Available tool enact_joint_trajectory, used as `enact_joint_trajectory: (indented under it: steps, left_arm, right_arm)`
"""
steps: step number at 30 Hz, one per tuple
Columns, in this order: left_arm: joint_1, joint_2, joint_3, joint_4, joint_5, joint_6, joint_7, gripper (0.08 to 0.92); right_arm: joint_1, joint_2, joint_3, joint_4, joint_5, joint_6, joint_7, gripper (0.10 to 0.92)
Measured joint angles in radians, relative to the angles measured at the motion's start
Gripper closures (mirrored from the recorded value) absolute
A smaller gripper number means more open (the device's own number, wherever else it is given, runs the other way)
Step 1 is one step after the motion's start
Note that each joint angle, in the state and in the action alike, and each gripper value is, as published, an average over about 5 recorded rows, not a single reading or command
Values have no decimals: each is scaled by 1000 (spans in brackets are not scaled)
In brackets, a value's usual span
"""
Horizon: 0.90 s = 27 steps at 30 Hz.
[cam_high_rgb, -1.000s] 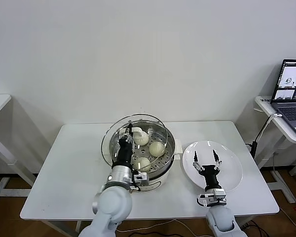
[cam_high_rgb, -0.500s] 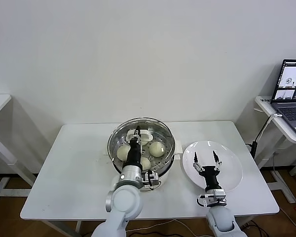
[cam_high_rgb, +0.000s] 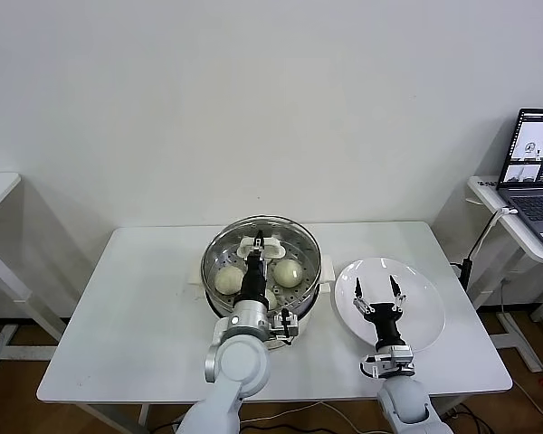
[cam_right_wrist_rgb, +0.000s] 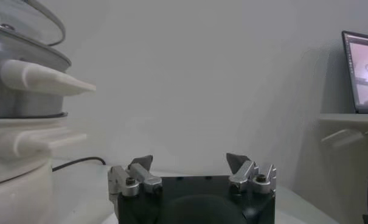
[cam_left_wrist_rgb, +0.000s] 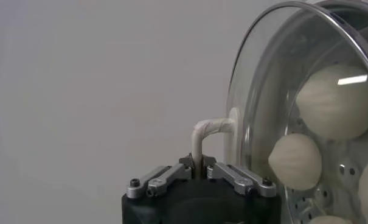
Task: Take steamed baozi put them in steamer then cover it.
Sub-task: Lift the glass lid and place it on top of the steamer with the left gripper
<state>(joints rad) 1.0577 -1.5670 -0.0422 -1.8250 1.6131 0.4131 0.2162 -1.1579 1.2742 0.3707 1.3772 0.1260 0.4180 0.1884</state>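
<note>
steamer (cam_high_rgb: 219, 253): sat mid-table on its white electric base, just left of the white plate (cam_high_rgb: 427, 303), not touching it.
cover (cam_high_rgb: 300, 246): glass lid was held just above the steamer; the metal rim was not yet seated all the way round. Head view showed it roughly centred on the pot. Left wrist view showed the rim (cam_left_wrist_rgb: 256, 61) and white handle (cam_left_wrist_rgb: 209, 131) close up.
steamed baozi (cam_high_rgb: 288, 272): inside the steamer under the glass. Two seen clearly from the head view, one left (cam_high_rgb: 228, 280) and one right; more showed through the lid in the left wrist view (cam_left_wrist_rgb: 296, 161), full count partly blocked by the arm.
left gripper (cam_high_rgb: 258, 242): over the steamer's centre, fingers pinched tight on the cover's white handle (cam_high_rgb: 259, 241). Arm reached in from the near side.
right gripper (cam_high_rgb: 381, 294): parked above the white plate, near right of the steamer, fingers spread wide, nothing between them. Right wrist view confirmed the gap (cam_right_wrist_rgb: 190, 165).
table (cam_high_rgb: 127, 316): white, carried the steamer and the plate.
laptop (cam_high_rgb: 534, 176): on a side stand far right, screen lit, well apart from the work.
</note>
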Motion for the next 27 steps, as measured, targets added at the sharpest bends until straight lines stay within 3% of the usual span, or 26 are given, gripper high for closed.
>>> enact_joint_trajectory:
  steps: [27]
  left_arm:
    - [1, -10, -16, 50, 25, -20, -16, 811]
  right_arm:
    - [9, -1, -2, -7, -1, 0, -2, 203]
